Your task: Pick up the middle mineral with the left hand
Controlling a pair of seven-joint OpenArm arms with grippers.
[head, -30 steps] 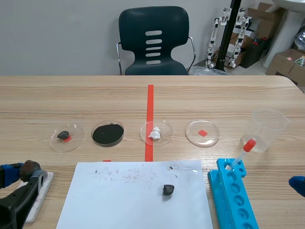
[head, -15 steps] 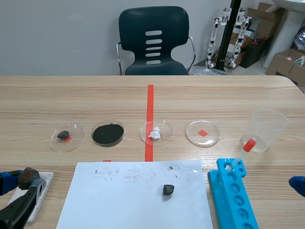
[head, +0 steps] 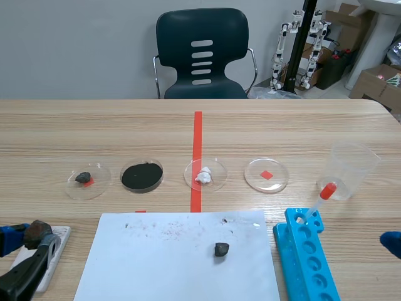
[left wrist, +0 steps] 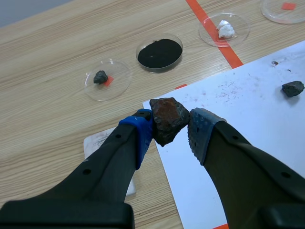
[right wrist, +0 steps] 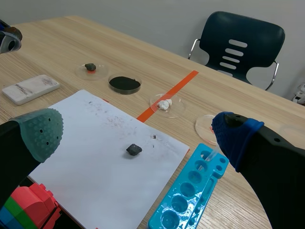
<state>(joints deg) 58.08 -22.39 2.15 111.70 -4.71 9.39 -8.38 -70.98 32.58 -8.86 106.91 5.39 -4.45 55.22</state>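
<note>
**A:** Start with the scene view. What has the left arm got?

**B:** The left gripper (head: pixel 31 234) sits low at the table's near left corner. Its fingers are clamped on a dark brownish rock (head: pixel 39 229). A flat white block (head: pixel 55 249) lies just under it. Beside that is a white sheet of paper (head: pixel 156 263) with a small dark stone (head: pixel 221 249) on it.

**A:** And farther out from that gripper?

**B:** On the wooden table (head: pixel 282 125) stand four clear dishes (head: pixel 254 179) in a row. One holds a dark chip (head: pixel 83 177), one black powder (head: pixel 141 175), and one a white lump (head: pixel 203 175). The last lies over a red mark. A black chair (head: pixel 202 53) stands beyond the table, against a grey wall.

**A:** Left wrist view?

**B:** The rock is pinched between the blue pad (left wrist: pixel 142 131) and the grey pad (left wrist: pixel 200 133). It is held above the spot where the paper's edge meets the white block. The dishes lie well ahead of the fingers.

**A:** Right wrist view?

**B:** The right gripper (right wrist: pixel 137 132) is spread wide and grips nothing. The paper and the dark stone lie ahead of it, between its fingers. A blue rack (right wrist: pixel 186 200) lies just beside its blue-padded finger.
</note>
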